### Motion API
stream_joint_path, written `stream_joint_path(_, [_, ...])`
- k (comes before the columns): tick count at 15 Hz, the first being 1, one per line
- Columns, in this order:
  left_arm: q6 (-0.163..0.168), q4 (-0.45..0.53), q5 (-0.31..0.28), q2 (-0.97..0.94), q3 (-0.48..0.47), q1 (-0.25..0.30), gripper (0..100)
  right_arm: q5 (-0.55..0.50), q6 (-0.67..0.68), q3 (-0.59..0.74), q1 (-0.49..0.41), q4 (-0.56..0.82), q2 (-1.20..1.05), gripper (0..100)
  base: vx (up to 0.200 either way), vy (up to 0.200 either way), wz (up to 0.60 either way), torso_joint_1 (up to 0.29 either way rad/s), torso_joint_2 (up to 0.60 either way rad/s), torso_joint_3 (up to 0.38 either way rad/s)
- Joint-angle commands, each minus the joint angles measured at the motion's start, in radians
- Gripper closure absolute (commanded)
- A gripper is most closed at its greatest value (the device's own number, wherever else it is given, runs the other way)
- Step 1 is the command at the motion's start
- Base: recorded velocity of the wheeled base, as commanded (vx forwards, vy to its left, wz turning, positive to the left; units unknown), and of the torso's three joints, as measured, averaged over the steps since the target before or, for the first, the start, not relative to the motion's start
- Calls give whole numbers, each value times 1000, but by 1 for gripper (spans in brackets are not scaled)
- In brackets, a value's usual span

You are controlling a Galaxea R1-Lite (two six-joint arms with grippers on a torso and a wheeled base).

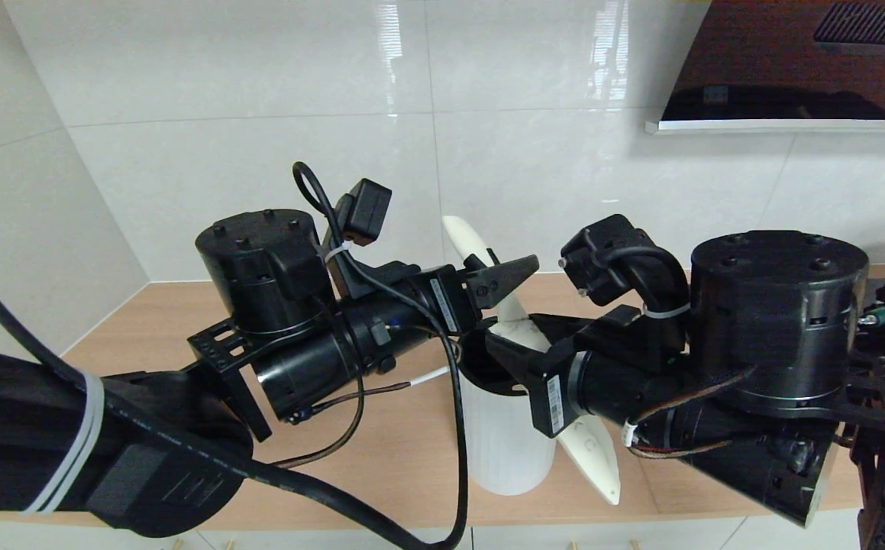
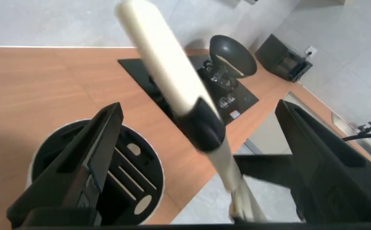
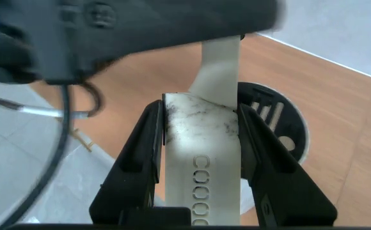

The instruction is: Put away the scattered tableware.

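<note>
Right gripper (image 3: pixel 201 128): jaws closed narrow on the broad, sheathed blade end of a long cream-white kitchen knife (image 3: pixel 219 64). Contact is seen on both long edges.

Left gripper (image 2: pixel 198 112): jaws spread wide, one on each side of the knife's rounded handle, with no contact evident. A black piece is seen across the handle between them. It is possibly the tip of the other gripper, but this cannot be settled from the wrist view.

Long axis of knife: tilted, with the handle up towards the tiled wall and the blade down towards the near edge of the counter.

White cylindrical utensil holder with a dark slotted insert (image 1: pixel 499 451): stands upright on the light wooden worktop (image 1: pixel 144 328), directly beneath both grippers. The knife is held above its mouth and is not yet inserted.

Both arms are raised to about the same height and meet tip to tip over the holder. The left arm is judged the better placed to take the handle.
</note>
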Motion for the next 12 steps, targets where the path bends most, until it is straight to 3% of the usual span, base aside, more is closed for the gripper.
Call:
stream_joint_path(1, [1, 0, 0, -3, 1, -2, 0, 1, 0, 5, 10, 0, 0, 100, 0, 0, 0, 0, 0, 0])
stream_joint_path(5, [5, 0, 0, -3, 1, -4, 0, -1, 0, 6, 10, 0, 0, 100, 0, 0, 0, 0, 0, 0])
stream_joint_path(6, [5, 0, 2, -3, 1, -4, 100, 1, 0, 6, 10, 0, 0, 100, 0, 0, 0, 0, 0, 0])
stream_joint_path(12, [5, 0, 2, -6, 1, -4, 100, -1, 0, 14, 10, -9, -8, 100, 0, 0, 0, 0, 0, 0])
